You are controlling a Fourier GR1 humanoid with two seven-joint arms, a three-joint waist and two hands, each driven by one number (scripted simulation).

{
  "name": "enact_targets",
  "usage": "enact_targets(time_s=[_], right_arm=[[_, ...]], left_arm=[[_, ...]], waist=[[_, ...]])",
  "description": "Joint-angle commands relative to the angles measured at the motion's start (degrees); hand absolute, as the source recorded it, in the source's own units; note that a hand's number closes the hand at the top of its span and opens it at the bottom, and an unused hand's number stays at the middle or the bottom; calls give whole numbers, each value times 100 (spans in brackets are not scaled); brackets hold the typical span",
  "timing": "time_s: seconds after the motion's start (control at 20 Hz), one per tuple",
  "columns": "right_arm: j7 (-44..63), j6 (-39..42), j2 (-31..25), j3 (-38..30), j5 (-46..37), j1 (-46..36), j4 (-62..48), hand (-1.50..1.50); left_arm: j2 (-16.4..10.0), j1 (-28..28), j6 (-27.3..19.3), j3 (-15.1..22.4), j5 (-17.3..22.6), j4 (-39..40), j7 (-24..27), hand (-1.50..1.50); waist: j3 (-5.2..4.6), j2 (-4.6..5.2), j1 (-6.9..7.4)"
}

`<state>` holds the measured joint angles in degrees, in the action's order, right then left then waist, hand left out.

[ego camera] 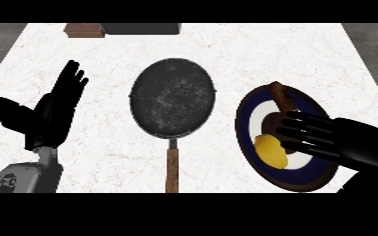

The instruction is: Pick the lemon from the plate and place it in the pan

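A yellow lemon point(271, 151) lies on a round plate point(251, 111) with a dark blue rim at the right of the counter. A brown elongated thing point(281, 96) lies at the plate's far side. My right hand point(336, 140) reaches over the plate from the right, its fingers straight and spread, the fingertips point(289, 128) just above and beside the lemon, not curled round it. A dark round pan point(173, 98) with a wooden handle point(172, 170) pointing toward me sits in the middle. My left hand point(53, 109) rests open at the left, fingers up.
A brown block point(83, 30) and a dark box point(142, 28) stand at the counter's far edge. The white counter top point(280, 55) runs wide between them and the pan.
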<state>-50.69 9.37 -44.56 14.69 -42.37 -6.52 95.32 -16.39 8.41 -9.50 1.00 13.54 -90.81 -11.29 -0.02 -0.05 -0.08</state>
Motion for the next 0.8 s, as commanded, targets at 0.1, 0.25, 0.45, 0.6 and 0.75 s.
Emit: enact_targets(time_s=[0.1,0.25,0.45,0.6,0.75], right_arm=[[11,-62,622,-31,-706,60,-343,-150],[123,490,874,-67,-723,-449,-488,-150],[263,432,1265,162,-1149,-503,-490,-150],[83,345,1301,65,-1473,-688,-1033,-150],[110,110,1707,309,-1739,-688,-1225,-150]], left_arm=[[90,236,-19,-126,-189,-89,-384,0],[143,154,23,-135,-283,-206,-407,0],[190,192,175,-271,-269,-17,-326,0],[413,-29,122,-173,-509,22,96,0],[325,116,394,-359,-311,179,71,0]], waist=[[3,5,10],[3,7,29],[2,6,25],[2,9,31],[2,12,38]])
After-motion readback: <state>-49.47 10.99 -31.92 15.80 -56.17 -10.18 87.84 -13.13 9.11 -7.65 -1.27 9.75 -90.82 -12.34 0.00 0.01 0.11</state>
